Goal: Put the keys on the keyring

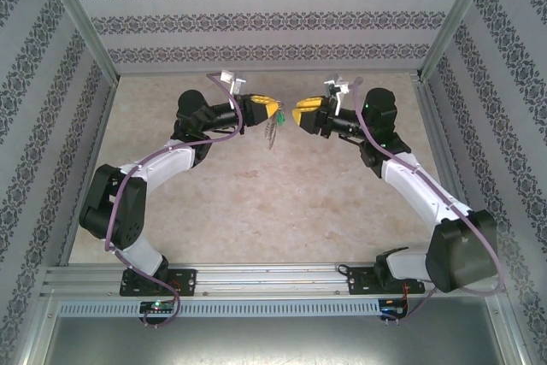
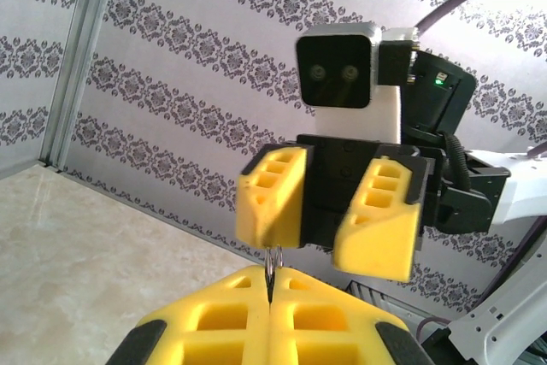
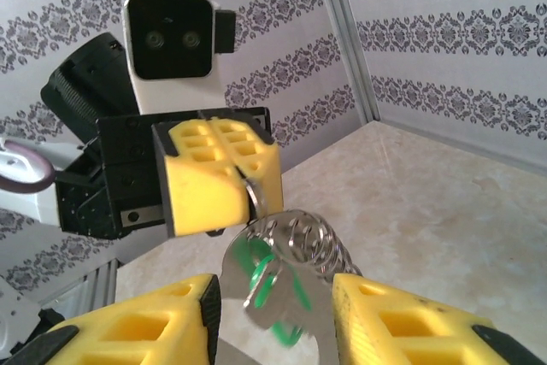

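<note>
The keyring (image 3: 301, 241), with the key (image 3: 259, 278), is pinched by the left tool (image 1: 267, 109) and hangs straight down in front of the part-open right tool (image 1: 299, 116)

The grey metal keyring (image 3: 295, 241) hangs in mid-air, its top pinched by the left gripper (image 3: 231, 179). The green-headed key (image 3: 255, 269) dangles against its coils. Whether it is threaded on cannot be told.

Bottom edge: left gripper (image 2: 270, 301), yellow fingers pressed together, a thin metal sliver of the keyring (image 2: 271, 269) standing up from the seam. Right gripper (image 2: 323, 247) faces it just beyond, fingers parted, wrist camera (image 2: 339, 66) above. Patterned wall (image 2: 171, 57) behind
</note>
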### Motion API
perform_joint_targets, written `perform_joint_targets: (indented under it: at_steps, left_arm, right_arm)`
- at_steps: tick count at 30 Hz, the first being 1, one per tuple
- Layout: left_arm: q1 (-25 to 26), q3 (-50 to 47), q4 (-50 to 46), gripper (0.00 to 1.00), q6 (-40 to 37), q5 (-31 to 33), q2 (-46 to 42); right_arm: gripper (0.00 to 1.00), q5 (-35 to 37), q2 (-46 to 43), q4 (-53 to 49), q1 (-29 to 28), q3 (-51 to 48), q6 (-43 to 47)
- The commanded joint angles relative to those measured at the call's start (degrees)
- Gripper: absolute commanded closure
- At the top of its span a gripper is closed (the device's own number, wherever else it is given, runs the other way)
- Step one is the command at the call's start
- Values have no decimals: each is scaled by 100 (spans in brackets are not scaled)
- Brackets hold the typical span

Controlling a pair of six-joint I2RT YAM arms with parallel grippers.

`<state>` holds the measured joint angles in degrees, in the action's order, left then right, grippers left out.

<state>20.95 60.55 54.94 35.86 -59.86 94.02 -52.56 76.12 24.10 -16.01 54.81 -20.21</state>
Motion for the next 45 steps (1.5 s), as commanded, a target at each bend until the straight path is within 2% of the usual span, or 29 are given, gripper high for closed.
perform_joint_targets:
  at_steps: [1,11,20,27,32,34,45]
  left_arm:
    - [48,-5,535,100,179,-43,-13]
    - [72,40,545,100,255,-79,-6]
    - [94,81,474,100,220,-106,-15]
    - [110,102,421,100,188,-123,-14]
    - [112,106,395,100,175,-140,-6]
    - [111,114,379,100,174,-140,2]
    - [124,212,-31,100,-47,-73,-31]
  right_arm:
    - [59,-205,176,662,-84,233,-376]
    - [60,-488,486,930,-261,486,-545]
    - [66,-596,715,1070,-306,610,-651]
    - [78,-679,810,1205,-313,623,-731]
    - [91,-744,848,1246,-315,675,-760]
    - [100,-799,867,1270,-310,689,-769]
    - [100,-661,733,1098,-193,655,-651]
